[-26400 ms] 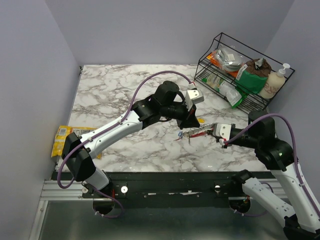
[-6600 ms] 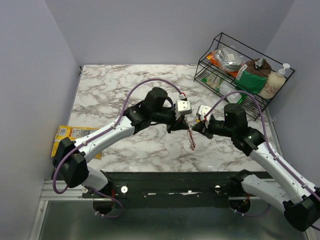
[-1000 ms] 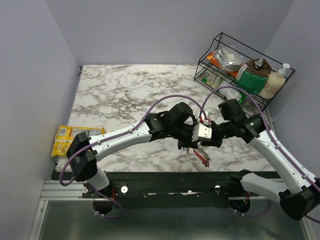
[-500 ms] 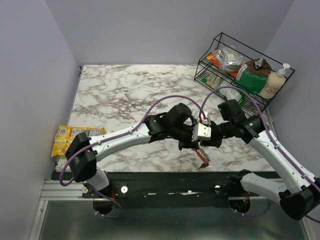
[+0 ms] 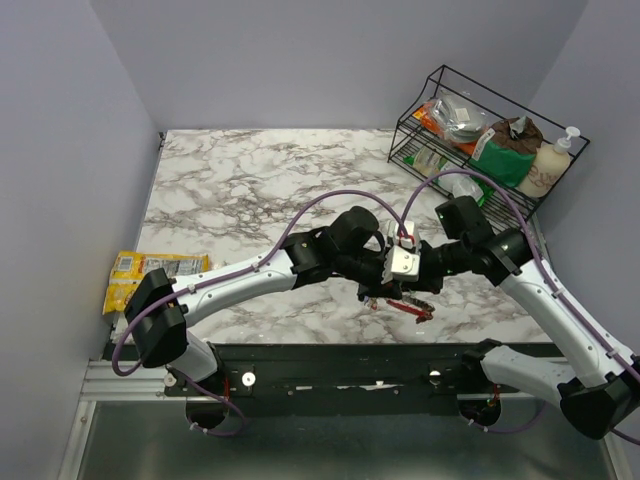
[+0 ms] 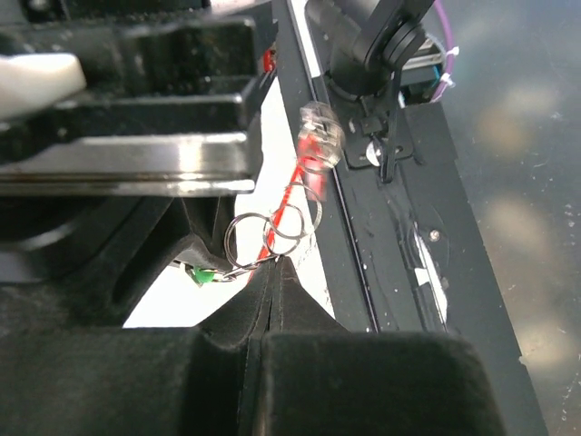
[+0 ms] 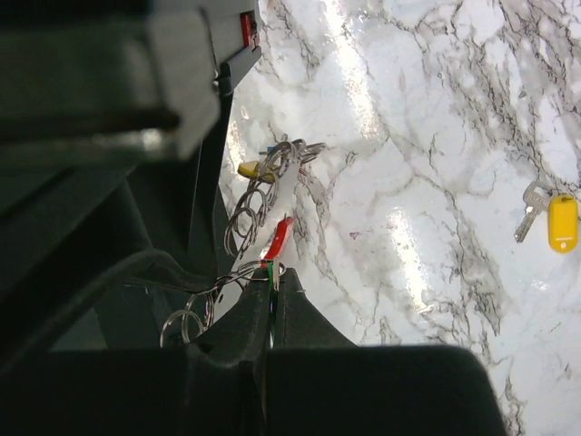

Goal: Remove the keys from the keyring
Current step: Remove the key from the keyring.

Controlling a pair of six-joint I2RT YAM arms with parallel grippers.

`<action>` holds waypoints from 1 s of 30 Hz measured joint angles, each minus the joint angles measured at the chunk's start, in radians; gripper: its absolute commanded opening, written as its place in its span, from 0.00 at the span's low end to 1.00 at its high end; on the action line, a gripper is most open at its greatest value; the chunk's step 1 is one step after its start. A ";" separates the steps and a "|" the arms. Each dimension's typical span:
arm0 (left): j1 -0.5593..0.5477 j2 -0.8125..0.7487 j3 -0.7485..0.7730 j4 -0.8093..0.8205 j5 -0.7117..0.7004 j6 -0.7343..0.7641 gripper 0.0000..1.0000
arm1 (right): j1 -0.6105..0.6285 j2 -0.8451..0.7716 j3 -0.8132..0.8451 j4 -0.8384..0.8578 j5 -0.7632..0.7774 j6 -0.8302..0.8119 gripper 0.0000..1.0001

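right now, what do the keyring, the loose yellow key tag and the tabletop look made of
keyring: glossy red part, likely plastic or painted metal; thin glinting silver loops, probably steel wire. yellow key tag: smooth, even colour, likely plastic. tabletop: veined marble look with glare; stone or laminate, can't tell.

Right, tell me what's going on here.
The two arms meet near the table's front edge. The left gripper and right gripper, jaws shut, each pinch the keyring, a red clip with wire rings dangling between them. One yellow-tagged key lies loose on the marble; other keys are still on the ring.
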 measured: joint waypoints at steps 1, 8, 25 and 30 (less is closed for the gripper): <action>0.000 0.000 0.000 0.002 0.002 0.000 0.00 | 0.000 0.002 0.010 -0.014 0.001 -0.003 0.01; -0.003 -0.001 0.000 0.033 0.013 0.005 0.00 | 0.001 0.002 0.046 -0.056 0.026 -0.016 0.01; 0.000 -0.016 0.045 -0.064 -0.002 0.111 0.59 | 0.023 -0.060 0.046 0.017 0.185 -0.021 0.01; 0.002 -0.016 0.100 -0.172 -0.010 0.151 0.69 | 0.026 -0.060 0.065 0.024 0.217 -0.041 0.01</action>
